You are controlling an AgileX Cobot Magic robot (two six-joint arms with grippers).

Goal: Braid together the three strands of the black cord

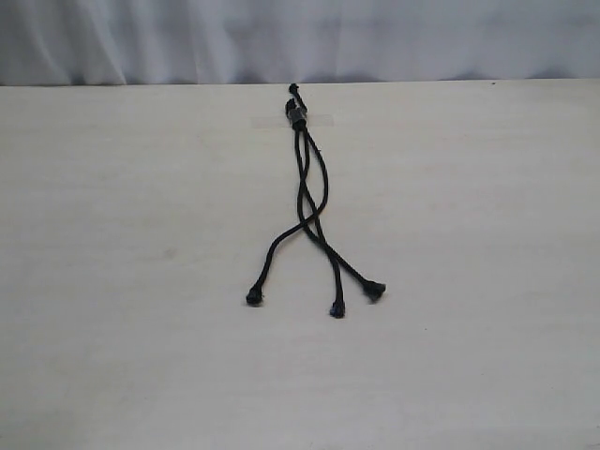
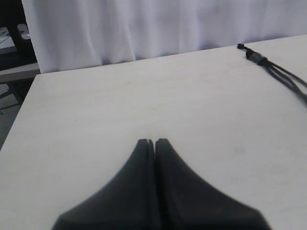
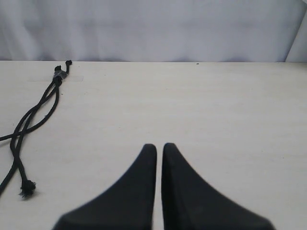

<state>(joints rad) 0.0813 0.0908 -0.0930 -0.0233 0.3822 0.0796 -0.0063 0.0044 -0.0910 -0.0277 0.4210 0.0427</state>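
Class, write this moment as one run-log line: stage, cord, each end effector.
stage: braid barely begun | black cord: flat on table, strands loosely crossed | left end effector: shut, empty | right end effector: shut, empty

We saw a matte black cord (image 1: 307, 192) with a grey clasp (image 1: 298, 118) at twelve o'clock, on a pale cream table (image 1: 112, 281); behind hung a white curtain (image 1: 281, 37). Both grippers (image 2: 151, 142) (image 3: 159, 146) were black.

We see the left gripper (image 2: 154, 142) with jaws closed together above the pale table (image 2: 120, 110). The black cord (image 2: 268, 67) lies well apart, its knotted top near the white curtain (image 2: 144, 26).
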